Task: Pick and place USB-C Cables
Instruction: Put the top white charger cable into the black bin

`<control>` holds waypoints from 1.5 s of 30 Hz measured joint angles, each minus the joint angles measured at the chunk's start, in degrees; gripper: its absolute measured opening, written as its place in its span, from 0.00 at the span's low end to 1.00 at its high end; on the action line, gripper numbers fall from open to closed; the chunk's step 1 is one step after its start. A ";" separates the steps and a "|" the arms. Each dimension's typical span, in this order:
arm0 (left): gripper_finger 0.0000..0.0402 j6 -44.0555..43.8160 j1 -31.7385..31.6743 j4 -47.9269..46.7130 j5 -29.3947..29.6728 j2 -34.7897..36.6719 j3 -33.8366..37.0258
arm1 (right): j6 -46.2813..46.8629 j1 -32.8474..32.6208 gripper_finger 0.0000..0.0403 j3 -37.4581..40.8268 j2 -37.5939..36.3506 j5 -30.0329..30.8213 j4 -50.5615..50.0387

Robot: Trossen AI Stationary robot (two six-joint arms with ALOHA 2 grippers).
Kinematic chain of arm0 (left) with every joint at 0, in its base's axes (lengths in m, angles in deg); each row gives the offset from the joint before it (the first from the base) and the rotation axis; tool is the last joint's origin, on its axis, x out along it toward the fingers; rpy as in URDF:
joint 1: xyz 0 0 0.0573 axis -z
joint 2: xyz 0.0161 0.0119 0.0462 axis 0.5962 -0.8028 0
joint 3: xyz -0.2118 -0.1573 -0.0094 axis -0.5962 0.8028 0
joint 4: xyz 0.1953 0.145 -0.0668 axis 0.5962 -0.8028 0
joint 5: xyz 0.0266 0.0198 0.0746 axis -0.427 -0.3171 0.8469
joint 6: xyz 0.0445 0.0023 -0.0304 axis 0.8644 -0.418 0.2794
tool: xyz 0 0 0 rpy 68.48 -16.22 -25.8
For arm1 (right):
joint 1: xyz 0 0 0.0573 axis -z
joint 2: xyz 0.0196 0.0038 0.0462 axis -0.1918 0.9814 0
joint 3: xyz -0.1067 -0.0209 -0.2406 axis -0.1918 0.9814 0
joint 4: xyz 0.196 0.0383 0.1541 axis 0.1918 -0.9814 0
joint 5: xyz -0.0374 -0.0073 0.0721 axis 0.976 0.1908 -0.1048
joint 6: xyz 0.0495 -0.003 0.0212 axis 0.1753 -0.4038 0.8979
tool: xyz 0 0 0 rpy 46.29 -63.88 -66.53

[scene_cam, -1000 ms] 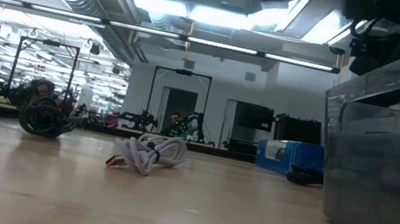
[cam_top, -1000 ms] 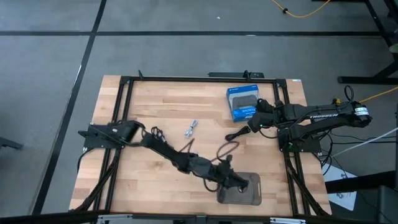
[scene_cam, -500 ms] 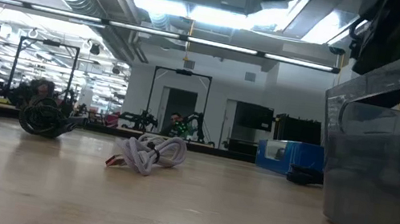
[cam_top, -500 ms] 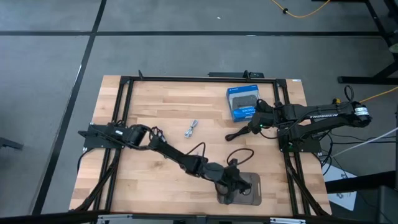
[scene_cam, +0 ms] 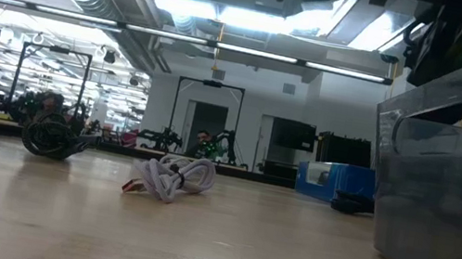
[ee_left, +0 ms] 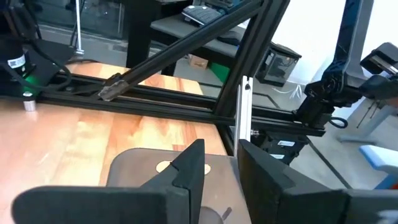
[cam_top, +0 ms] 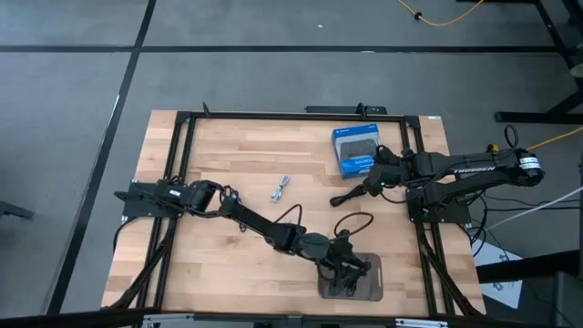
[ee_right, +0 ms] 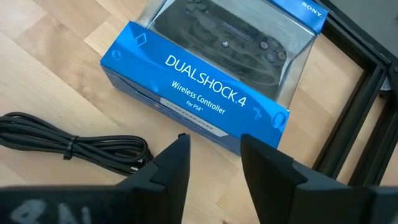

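A white bundled USB-C cable [cam_top: 281, 189] [scene_cam: 174, 178] lies mid-table. One black bundled cable [cam_top: 346, 197] [ee_right: 74, 149] lies just left of my right gripper [cam_top: 372, 185] [ee_right: 212, 142]. That gripper is open and hovers beside the blue controller box [cam_top: 355, 150] [ee_right: 205, 93]. Another black coil [scene_cam: 51, 136] rests farther left. My left gripper [cam_top: 344, 273] [ee_left: 221, 152] is open and hangs over the grey bin [cam_top: 372, 266] [ee_left: 134, 165]. Nothing shows between its fingers.
The grey bin [scene_cam: 447, 185] stands at the table's near edge, right of centre. The blue box sits at the far right. A black metal frame [cam_top: 273, 116] [ee_left: 186, 56] rims the table. Bare wood lies between the white cable and the bin.
My left arm has shifted over the grey bin, its wrist swinging slightly toward the near edge, and the gripper points nearly sideways above the bin. The right arm and the cables on the table have kept still.
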 joint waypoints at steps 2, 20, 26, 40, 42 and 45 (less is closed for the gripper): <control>0.22 0.32 0.00 -1.02 -0.29 0.57 0.00 | 0.00 -0.02 0.36 0.00 0.00 -0.02 0.00; 0.22 0.79 -3.43 -65.27 2.83 13.07 -0.12 | 1.57 -0.04 0.36 0.00 0.02 -2.99 1.01; 0.22 -3.47 -2.69 -92.82 10.64 17.30 0.00 | 1.93 -0.04 0.36 -0.01 0.07 -2.93 2.42; 0.22 -5.99 -11.79 -105.98 28.38 30.32 -0.09 | 1.68 -0.06 0.36 0.00 1.38 -3.42 6.93; 0.22 -4.45 -16.60 -105.26 23.82 31.31 -0.09 | 1.68 -0.04 0.36 -0.01 1.72 -3.46 7.18; 0.22 -2.67 -24.50 -103.67 14.73 31.18 -0.05 | 1.59 -0.05 0.36 -0.01 1.88 -3.85 7.17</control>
